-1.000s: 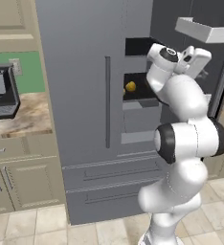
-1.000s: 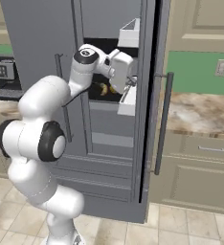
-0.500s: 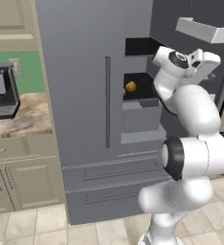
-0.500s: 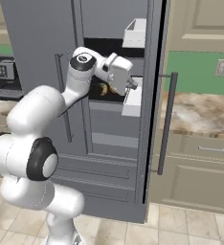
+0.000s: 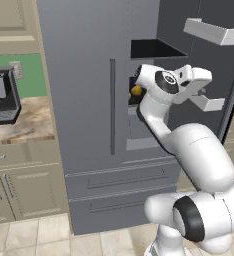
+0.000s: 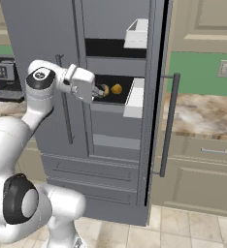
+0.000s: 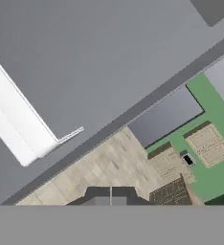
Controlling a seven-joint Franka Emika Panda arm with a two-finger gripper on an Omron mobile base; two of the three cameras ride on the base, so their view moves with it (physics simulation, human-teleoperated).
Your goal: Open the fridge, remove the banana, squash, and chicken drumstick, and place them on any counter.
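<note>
The fridge [image 6: 115,121] fills the middle of the right base picture, and its right door is swung open. On a shelf inside, near the middle of that picture, sit two little things: a round yellow one, which looks like the squash [image 6: 116,89], and just left of it a brownish-yellow lump [image 6: 105,90] (too small to tell if it is the banana or the drumstick). In the left base picture a yellow bit [image 5: 136,90] peeks out just left of the arm, in the middle.

The gripper [image 6: 97,95] is still out in front of the fridge, facing the inside of the open door. I cannot tell if its fingers are wide or closed.

The squash is probably firm, smooth and light, and being a ball it may roll, so squeeze it across its fat middle. A banana is soft, so hold it gently around its middle. A drumstick is best held by its thick end.

The counter [image 6: 202,114] waits at the right of the right base picture.
</note>
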